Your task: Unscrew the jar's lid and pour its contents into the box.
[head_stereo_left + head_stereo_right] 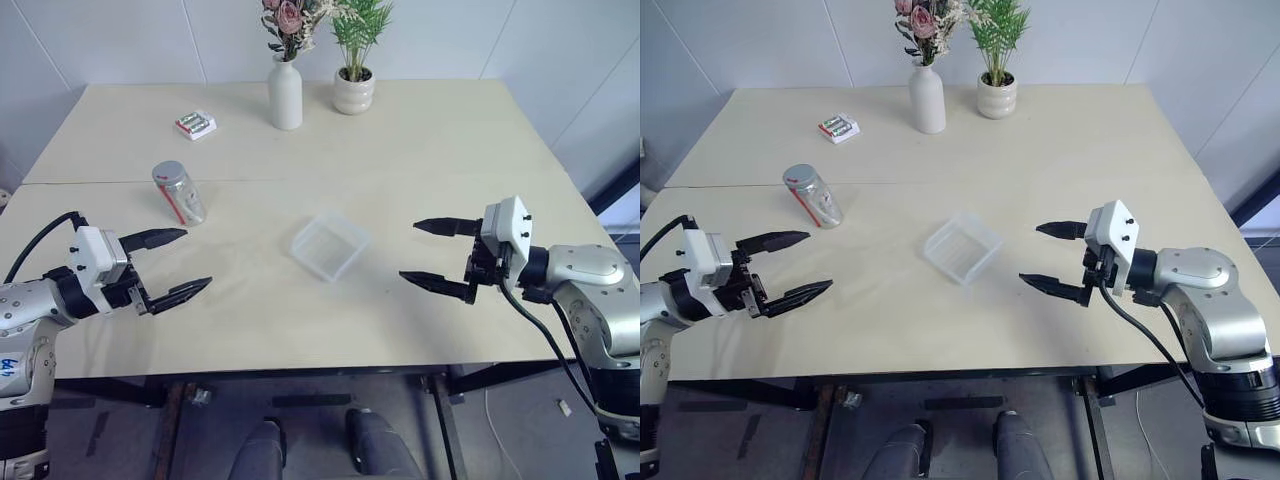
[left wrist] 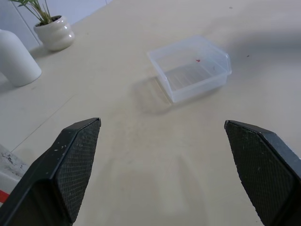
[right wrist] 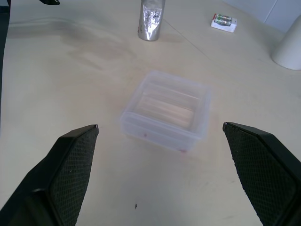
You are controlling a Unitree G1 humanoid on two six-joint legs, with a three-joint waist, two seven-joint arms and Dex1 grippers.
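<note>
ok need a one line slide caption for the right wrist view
Open right gripper faces the clear box, with the jar standing beyond.

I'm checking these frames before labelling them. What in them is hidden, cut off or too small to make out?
- Small clear jar with red-and-white label: its contents are too small to see in the head views; its silver-grey screw lid is cut off by the right wrist view's top edge.
- Small red-and-white battery pack: print too small.
- White flower vase: top cut off in the left wrist view.
- Clear frosty plastic box: a tiny red speck inside, unidentifiable.
</note>
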